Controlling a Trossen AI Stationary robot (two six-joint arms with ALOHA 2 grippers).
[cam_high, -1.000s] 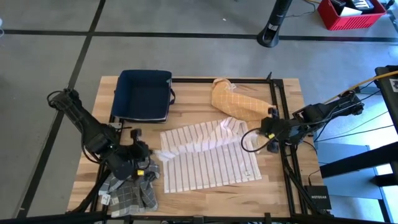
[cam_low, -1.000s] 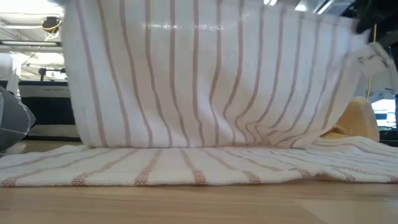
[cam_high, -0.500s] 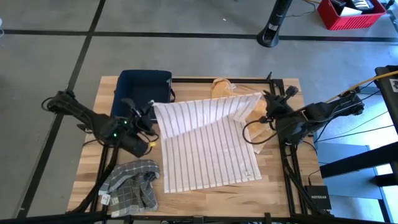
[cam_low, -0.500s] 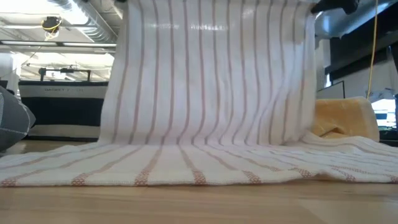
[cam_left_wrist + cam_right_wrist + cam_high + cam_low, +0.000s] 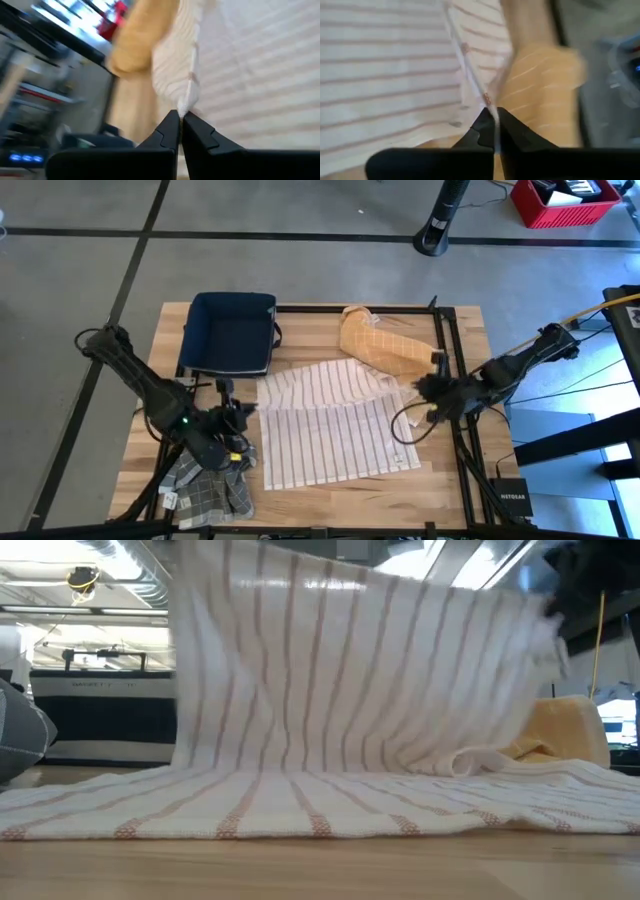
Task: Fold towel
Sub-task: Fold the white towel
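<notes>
1. The light wooden table (image 5: 450, 480) on a black frame carries everything.
2. The white cotton towel with thin brown stripes (image 5: 330, 435) lies at the table's centre; its near part is flat on the wood, while its far edge is raised off the surface and hangs as a curtain in the low view (image 5: 350, 680).
3. The dark blue fabric bin (image 5: 232, 332) sits at about 11 o'clock from the towel, almost touching it.
4. The mustard-yellow checked cloth (image 5: 380, 345) lies bunched at about 1 o'clock, touching the towel's far right corner.
5. The grey plaid cloth (image 5: 205, 480) lies crumpled at about 8 o'clock, near the table's front edge.
6. The left claw (image 5: 243, 417), at 9 o'clock, is pinched tight on the towel's far left corner (image 5: 186, 102).
7. The right claw (image 5: 425, 388), at 3 o'clock, is pinched tight on the towel's far right corner (image 5: 487, 100).
</notes>
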